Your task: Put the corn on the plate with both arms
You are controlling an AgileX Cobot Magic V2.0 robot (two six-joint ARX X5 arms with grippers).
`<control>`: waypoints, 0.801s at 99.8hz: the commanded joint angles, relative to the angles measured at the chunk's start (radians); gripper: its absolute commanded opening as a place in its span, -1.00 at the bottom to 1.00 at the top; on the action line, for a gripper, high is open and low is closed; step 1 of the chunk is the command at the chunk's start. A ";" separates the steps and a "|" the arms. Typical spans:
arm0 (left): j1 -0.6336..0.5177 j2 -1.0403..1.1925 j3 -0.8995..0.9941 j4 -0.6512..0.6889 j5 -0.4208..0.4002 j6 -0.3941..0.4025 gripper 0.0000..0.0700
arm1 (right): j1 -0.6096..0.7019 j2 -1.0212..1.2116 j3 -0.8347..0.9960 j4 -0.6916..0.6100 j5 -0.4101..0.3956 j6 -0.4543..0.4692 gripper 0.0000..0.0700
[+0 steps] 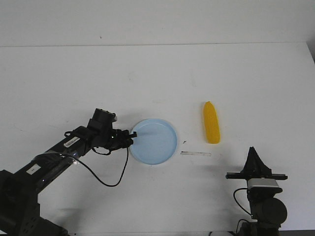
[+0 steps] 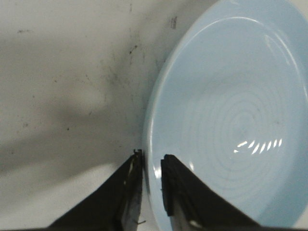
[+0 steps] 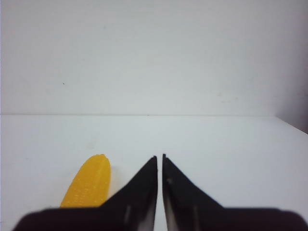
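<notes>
- table (image 1: 147, 73): white, scuffed; carries everything.
- left arm: reaches in from near left. left gripper (image 1: 130, 134) sits at the plate's left rim. Left wrist view shows the fingers (image 2: 132, 192) slightly open astride the rim, one outside, one inside.
- right arm: parked near right, well apart from the corn. right gripper (image 3: 160, 161) fingers pressed almost together, thin slit, holding nothing.
- plate (image 1: 162, 150): pale blue, round, shallow, nothing in it, centre of table. Likely light, stiff plastic, slick; a rim pinch would drag or steady it, but it may tip if lifted.
- corn (image 1: 212, 123): yellow cob lying flat, right of the plate and apart from it, pointed end far. Probably light, hard, smooth, could roll; best gripped across the middle.
- strip (image 1: 195, 154): small pale piece near the plate's right edge.
- views: only the front view shows corn-to-plate spacing; only the left wrist view shows the fingers astride the rim; the right wrist view catches one end of the corn, no plate.
</notes>
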 commanded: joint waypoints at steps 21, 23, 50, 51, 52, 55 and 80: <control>-0.005 -0.007 0.011 0.001 0.006 0.008 -0.14 | 0.001 0.001 -0.002 0.010 0.000 -0.005 -0.96; -0.005 -0.015 0.011 0.000 0.005 0.010 -0.14 | 0.001 0.001 -0.002 0.010 0.000 -0.005 -0.96; 0.024 -0.168 0.011 0.021 -0.017 0.069 -0.19 | 0.001 0.001 -0.002 0.010 0.000 -0.005 -0.96; 0.025 -0.175 0.011 0.023 -0.023 0.074 -0.19 | 0.001 0.001 -0.002 0.010 0.000 -0.005 -0.96; 0.026 -0.182 0.011 0.024 -0.030 0.079 -0.19 | 0.001 0.001 -0.002 0.010 0.000 -0.005 -0.96; 0.028 -0.198 0.011 0.026 -0.048 0.093 -0.20 | 0.001 0.001 -0.002 0.010 0.000 -0.005 -0.96; 0.056 -0.352 0.010 0.081 -0.264 0.303 -0.77 | 0.001 0.001 -0.002 0.010 0.000 -0.005 -0.96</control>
